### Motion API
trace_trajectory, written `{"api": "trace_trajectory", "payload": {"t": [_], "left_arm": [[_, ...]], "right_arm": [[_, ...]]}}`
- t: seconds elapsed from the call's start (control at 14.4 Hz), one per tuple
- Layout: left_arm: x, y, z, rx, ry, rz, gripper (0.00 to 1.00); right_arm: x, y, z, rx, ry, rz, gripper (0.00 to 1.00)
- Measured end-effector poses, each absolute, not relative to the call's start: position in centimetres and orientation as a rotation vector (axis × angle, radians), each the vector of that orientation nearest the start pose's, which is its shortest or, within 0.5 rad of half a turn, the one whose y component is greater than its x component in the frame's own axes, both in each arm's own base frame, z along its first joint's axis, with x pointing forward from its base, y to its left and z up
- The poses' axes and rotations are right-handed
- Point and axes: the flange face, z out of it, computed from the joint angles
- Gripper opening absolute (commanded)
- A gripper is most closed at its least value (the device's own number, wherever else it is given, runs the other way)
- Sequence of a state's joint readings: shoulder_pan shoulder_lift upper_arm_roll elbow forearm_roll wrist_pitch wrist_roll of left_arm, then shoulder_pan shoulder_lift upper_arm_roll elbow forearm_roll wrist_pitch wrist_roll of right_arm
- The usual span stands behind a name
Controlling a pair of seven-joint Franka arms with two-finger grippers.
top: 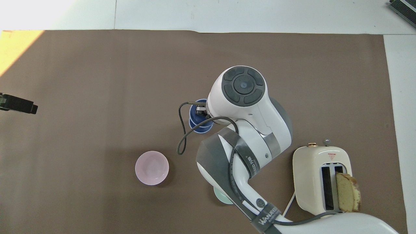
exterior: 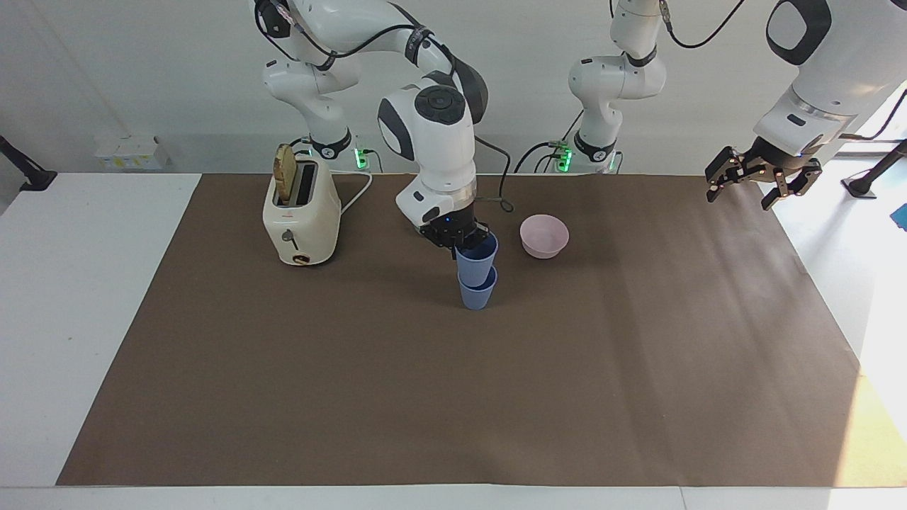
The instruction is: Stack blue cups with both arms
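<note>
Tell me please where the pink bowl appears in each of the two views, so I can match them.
Facing view: the pink bowl sits a little above centre, beside the stacked blue cups, toward the left arm's end.
Overhead view: the pink bowl sits below centre, nearer to the robots than the cups.
Shared landmark: the toaster, at the right arm's end.
</note>
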State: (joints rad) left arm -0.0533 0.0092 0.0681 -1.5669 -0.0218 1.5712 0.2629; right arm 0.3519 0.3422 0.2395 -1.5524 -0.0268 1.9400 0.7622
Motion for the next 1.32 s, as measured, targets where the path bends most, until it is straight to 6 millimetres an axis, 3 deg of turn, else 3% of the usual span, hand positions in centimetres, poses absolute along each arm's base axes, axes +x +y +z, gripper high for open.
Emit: {"api": "trace_trajectory", "payload": {"t": [0.49, 0.56, 0.7, 1.11, 1.25, 1.32], "left_arm": [[55.7, 0.6, 62.1, -3.139, 0.391, 0.003, 1.0], [55.7, 0.6, 62.1, -3.139, 0.391, 0.004, 1.0], [55.7, 0.6, 62.1, -3.139, 0.391, 0.004, 1.0], [55.7, 0.6, 62.1, -3.139, 0.391, 0.004, 1.0], [55.7, 0.6, 62.1, -3.139, 0.391, 0.004, 1.0], [55.7, 0.6, 62.1, -3.139, 0.391, 0.004, 1.0]], "right_arm": [[56.1, 36.2, 44.0, -3.071, 0.252, 0.036, 0.0], [56.1, 36.3, 43.7, -3.072, 0.251, 0.041, 0.17], [56.3, 36.4, 43.2, -3.066, 0.253, 0.038, 0.98], [56.9, 36.2, 43.1, -3.046, 0.311, 0.016, 1.0], [57.3, 34.8, 44.1, -3.054, 0.345, 0.023, 1.0], [57.7, 33.3, 45.5, -3.06, 0.38, 0.025, 1.0]]}}
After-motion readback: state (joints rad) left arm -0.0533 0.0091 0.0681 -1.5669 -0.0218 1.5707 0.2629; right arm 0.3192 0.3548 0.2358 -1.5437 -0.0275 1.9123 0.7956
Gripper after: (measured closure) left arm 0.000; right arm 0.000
